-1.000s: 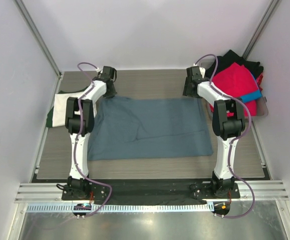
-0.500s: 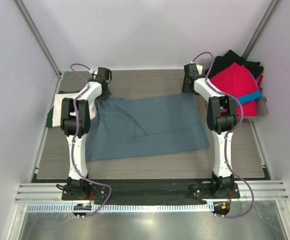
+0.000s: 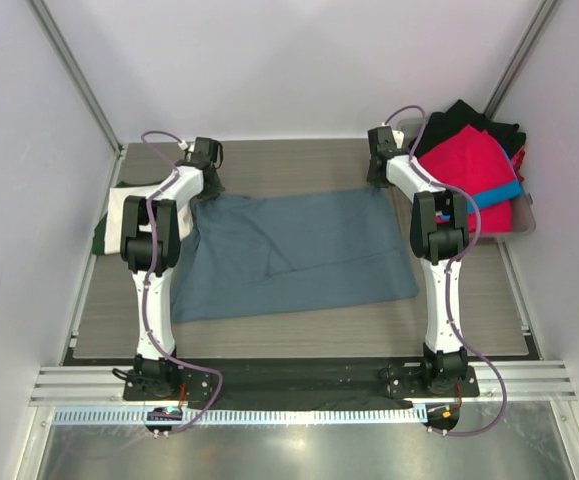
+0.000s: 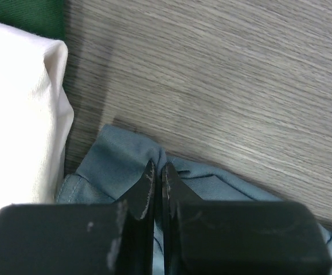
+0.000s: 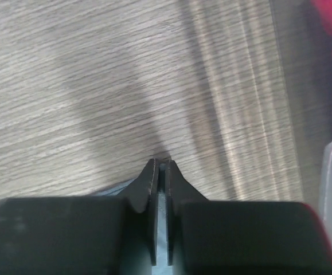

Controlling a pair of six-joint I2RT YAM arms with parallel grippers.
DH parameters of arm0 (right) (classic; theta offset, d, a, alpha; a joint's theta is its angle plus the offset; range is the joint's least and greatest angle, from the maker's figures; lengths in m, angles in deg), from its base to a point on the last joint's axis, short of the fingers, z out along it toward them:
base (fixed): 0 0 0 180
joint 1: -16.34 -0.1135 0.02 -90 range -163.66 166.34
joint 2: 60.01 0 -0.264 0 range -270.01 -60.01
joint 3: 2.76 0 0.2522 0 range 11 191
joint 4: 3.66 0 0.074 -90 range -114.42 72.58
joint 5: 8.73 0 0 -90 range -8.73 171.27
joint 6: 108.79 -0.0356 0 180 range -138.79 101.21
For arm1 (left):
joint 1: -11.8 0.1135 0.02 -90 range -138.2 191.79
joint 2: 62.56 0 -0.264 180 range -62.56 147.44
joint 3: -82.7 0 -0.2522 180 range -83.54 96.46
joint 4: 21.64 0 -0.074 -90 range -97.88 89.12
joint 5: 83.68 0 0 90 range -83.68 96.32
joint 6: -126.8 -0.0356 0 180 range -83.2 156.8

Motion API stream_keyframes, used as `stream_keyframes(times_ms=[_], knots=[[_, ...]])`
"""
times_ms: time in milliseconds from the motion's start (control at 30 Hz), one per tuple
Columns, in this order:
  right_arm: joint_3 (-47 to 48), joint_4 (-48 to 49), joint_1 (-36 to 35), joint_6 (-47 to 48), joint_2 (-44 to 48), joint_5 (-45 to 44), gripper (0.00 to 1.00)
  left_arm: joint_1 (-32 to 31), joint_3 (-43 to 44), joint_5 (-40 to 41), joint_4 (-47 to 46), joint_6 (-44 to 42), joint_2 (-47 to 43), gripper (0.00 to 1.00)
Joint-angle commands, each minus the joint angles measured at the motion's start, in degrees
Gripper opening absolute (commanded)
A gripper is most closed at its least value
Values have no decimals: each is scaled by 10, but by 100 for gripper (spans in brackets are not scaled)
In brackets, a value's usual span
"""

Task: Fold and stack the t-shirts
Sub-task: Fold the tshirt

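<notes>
Left gripper (image 4: 158,167) pinched tight on far-left corner of slate blue-grey t-shirt (image 3: 299,250), cloth bunched at tips. Right gripper (image 5: 161,164) closed on thin edge of same shirt at far-right corner. Shirt lies spread across middle of table (image 3: 299,160), between arms. Cream-white t-shirt (image 3: 124,215) atop dark green t-shirt (image 4: 34,14), just left of it. Red t-shirt (image 3: 469,160) heaped at far right.

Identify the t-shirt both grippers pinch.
The slate blue-grey t-shirt, spread out in the middle; the cream-white t-shirt sits folded left, the red t-shirt heaped right.
</notes>
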Motion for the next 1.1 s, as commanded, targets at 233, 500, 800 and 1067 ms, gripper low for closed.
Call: stream_keyframes(times_ms=[233, 500, 800, 1067], knots=[[-6, -8, 3, -16, 47, -33, 1, -4, 5, 3, -16, -3, -31, 0], [-55, -12, 8, -28, 129, -78, 1, -39, 6, 85, -2, -39, -57, 0], [-113, -4, 8, -43, 175, -40, 1, -74, -33, 153, -3, -47, -108, 0], [-173, -2, 9, -44, 255, -18, 1, -86, -108, 191, -15, -40, -176, 0]])
